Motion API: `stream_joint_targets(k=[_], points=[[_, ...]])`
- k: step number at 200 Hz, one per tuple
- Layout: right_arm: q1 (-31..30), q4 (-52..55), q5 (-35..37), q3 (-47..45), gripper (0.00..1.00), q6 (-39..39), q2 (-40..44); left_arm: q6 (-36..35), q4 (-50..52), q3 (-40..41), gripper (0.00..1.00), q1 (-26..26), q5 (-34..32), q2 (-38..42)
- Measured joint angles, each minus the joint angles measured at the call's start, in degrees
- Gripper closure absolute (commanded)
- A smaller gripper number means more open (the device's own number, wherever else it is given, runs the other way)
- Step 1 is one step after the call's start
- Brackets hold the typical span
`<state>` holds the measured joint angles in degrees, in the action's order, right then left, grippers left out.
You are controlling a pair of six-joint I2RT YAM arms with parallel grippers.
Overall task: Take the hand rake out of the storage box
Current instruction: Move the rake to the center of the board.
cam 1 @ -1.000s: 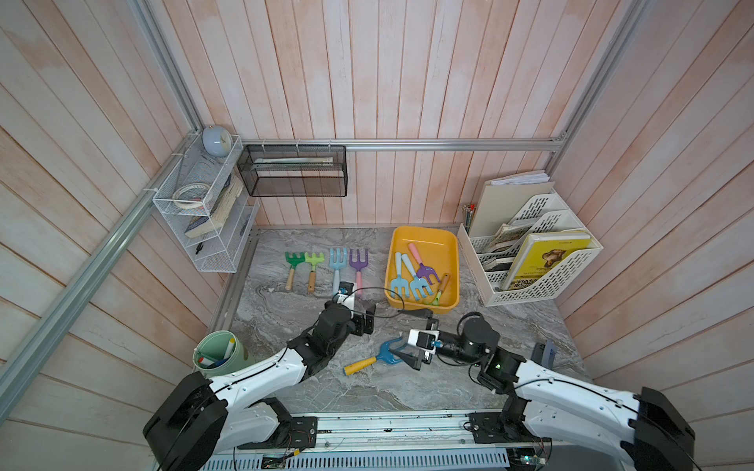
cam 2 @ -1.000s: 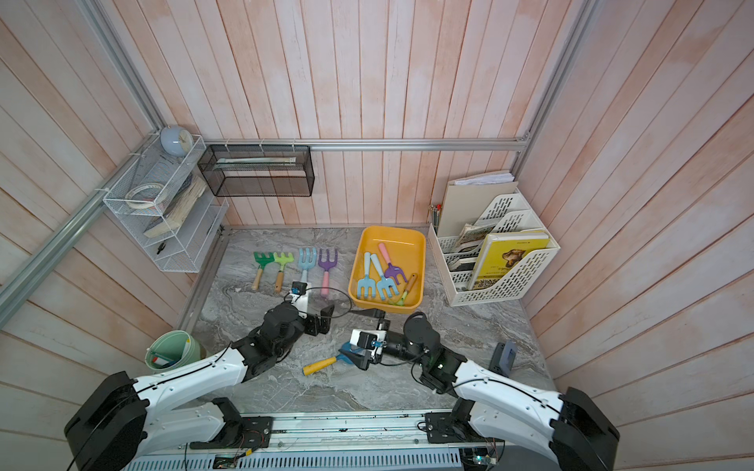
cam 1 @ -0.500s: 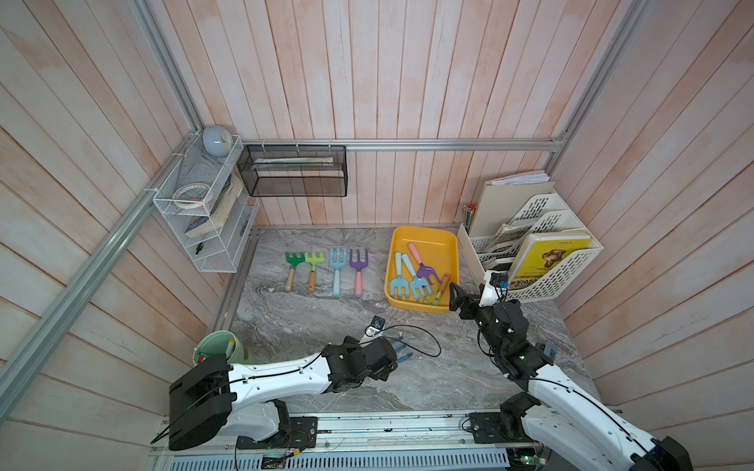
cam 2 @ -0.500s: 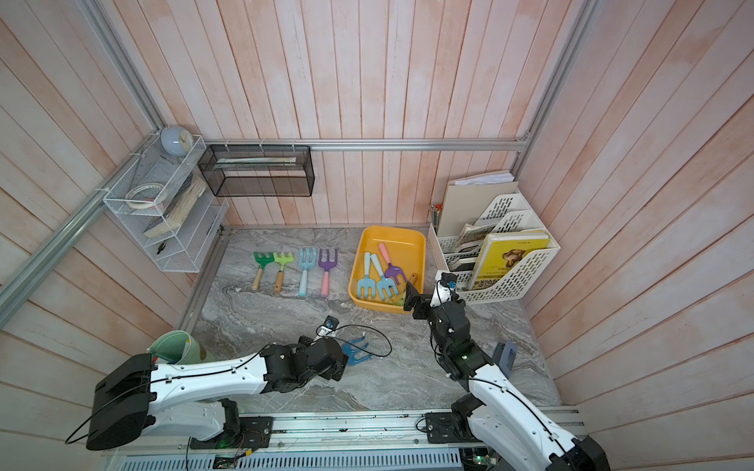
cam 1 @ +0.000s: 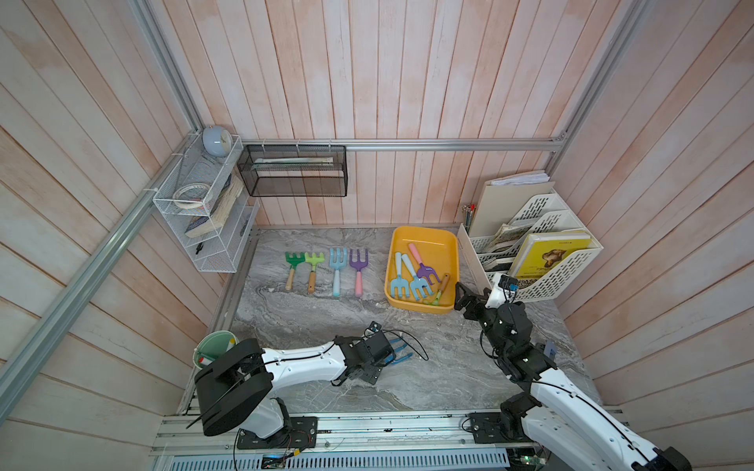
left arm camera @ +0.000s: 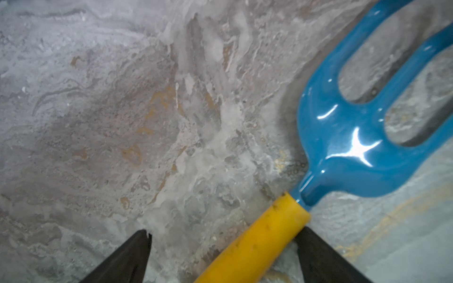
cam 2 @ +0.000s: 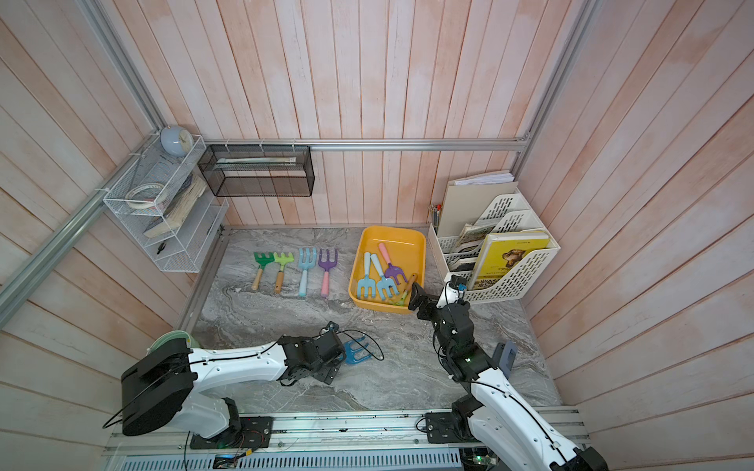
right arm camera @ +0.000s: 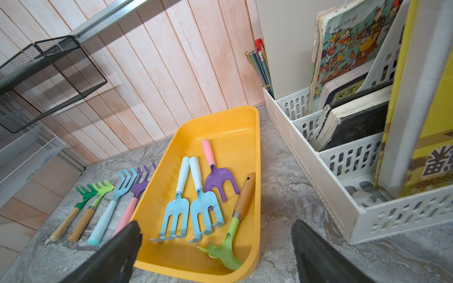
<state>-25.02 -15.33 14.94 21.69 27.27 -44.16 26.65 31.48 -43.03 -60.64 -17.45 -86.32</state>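
Grey worktop [cam 1: 310,326] is carrying a shallow yellow plastic storage box [cam 1: 412,308]; the released right gripper [cam 1: 463,299], hovering beside it, is staying clear of its rim.

1. The storage box [cam 1: 424,231] was open from above. Its far half held some handles, while the heads of four hand rakes [cam 1: 409,267] crowded the near half.
2. Only a narrow strip of table [right arm camera: 277,186] separated the box from the taller white file rack [right arm camera: 318,171].
3. The right gripper [right arm camera: 215,227] hovered at the box's near corner beside the rack, fingers [right arm camera: 308,250] spread wide.
4. Bare table lay between the row of four rakes [cam 1: 336,279] and the left arm [cam 1: 302,361].
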Motion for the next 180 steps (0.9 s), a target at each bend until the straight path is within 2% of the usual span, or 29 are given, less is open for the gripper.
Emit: stream_joint_targets(k=[10, 26, 41, 63, 76, 93, 102, 118, 133, 149, 180], points=[[0.11, -0.02, 0.00, -0.07, 0.02, 0.11, -0.22, -0.63, -0.70, -0.26, 0.12, 0.00, 0.96, -0.52], [0.22, -0.02, -0.02, -0.35, 0.02, 0.15, -0.37, -1.62, -1.57, -0.26, 0.24, 0.15, 2.80, -0.57], [0.48, -0.13, -0.20, -0.79, 0.02, 0.17, -0.37, -1.64, -2.40, -0.22, 0.29, 0.48, 4.37, -0.57], [0.83, -0.33, -0.66, -1.31, 0.02, 0.26, -0.37, -1.05, -3.58, 0.28, 0.40, 1.44, 6.12, -0.57], [0.96, -0.61, -0.92, -1.42, 0.02, 0.39, -0.37, -0.15, -4.24, 0.79, 0.51, 2.10, 6.73, -0.57], [1.18, -0.98, -1.36, -1.46, 0.02, 0.61, -0.37, 1.03, -4.57, 1.25, 0.54, 2.97, 6.71, -0.20], [1.29, -1.27, -1.53, -1.53, 0.02, 0.70, -0.37, 2.05, -4.74, 1.79, 0.60, 3.76, 6.64, 0.39], [1.40, -1.60, -1.79, -1.70, 0.02, 0.85, -0.37, 3.37, -4.61, 3.26, 0.63, 5.46, 6.38, 2.03], [1.53, -1.75, -1.99, -1.95, 0.02, 1.03, -0.42, 4.92, -3.67, 4.83, 0.76, 7.69, 5.88, 4.22], [1.60, -1.81, -2.21, -2.12, 0.02, 1.05, -0.52, 6.58, -2.10, 6.14, 0.84, 10.36, 4.59, 6.80], [1.73, -2.14, -3.08, -2.19, 0.02, 1.03, -0.74, 8.63, -0.85, 6.73, 0.82, 11.89, 0.79, 10.27]])
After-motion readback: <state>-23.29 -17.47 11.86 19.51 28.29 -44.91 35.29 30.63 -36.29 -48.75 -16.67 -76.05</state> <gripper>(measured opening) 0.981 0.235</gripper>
